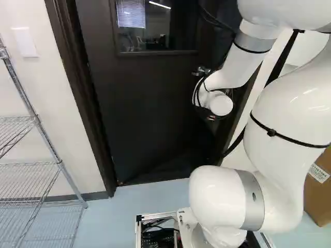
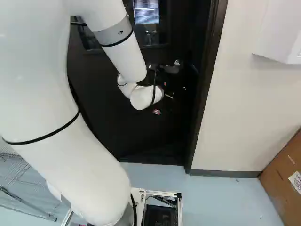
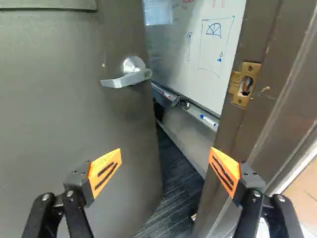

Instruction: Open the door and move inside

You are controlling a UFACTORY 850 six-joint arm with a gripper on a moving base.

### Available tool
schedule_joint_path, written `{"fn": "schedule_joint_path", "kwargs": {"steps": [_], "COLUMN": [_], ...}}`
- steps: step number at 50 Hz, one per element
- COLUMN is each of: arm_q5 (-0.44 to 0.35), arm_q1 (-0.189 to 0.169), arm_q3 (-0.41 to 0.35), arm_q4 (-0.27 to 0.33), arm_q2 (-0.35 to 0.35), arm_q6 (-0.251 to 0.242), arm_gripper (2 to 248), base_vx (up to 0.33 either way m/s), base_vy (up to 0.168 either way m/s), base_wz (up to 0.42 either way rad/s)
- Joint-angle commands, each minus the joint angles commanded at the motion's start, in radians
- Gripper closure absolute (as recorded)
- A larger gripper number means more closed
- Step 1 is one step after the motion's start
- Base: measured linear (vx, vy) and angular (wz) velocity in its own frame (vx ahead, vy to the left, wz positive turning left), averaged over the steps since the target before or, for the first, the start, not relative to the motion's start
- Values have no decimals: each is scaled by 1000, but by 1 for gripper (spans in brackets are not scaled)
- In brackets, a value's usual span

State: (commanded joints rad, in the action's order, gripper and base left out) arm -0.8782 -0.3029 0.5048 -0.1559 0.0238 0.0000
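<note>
The dark grey-brown door (image 3: 49,114) stands ajar, its silver metal lever handle (image 3: 130,78) apart from the brown door frame (image 3: 280,94). The black gripper with orange pads (image 3: 166,152) is spread wide, with nothing held between its fingers. The door is best pushed inward near its free edge, slowly and evenly; the frame should be cleared before the base is driven through.

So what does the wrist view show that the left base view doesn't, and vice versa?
Only the wrist view: the whiteboard beyond the door, the brass latch plate, and the open gripper.
Only the left base view: the wire shelf and white wall plate.
Both: the door and its frame.
</note>
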Motion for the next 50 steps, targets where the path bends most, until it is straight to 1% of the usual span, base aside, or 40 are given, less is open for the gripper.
{"fn": "schedule_joint_path", "kwargs": {"steps": [36, 50], "arm_q5": [0, 0], "arm_q1": [0, 0], "arm_q3": [0, 0], "arm_q4": [0, 0], "arm_q2": [0, 0], "arm_q6": [0, 0], "arm_gripper": [3, 3], "base_vx": [92, 94], "base_vy": [26, 68], "base_wz": [-199, -32]}}
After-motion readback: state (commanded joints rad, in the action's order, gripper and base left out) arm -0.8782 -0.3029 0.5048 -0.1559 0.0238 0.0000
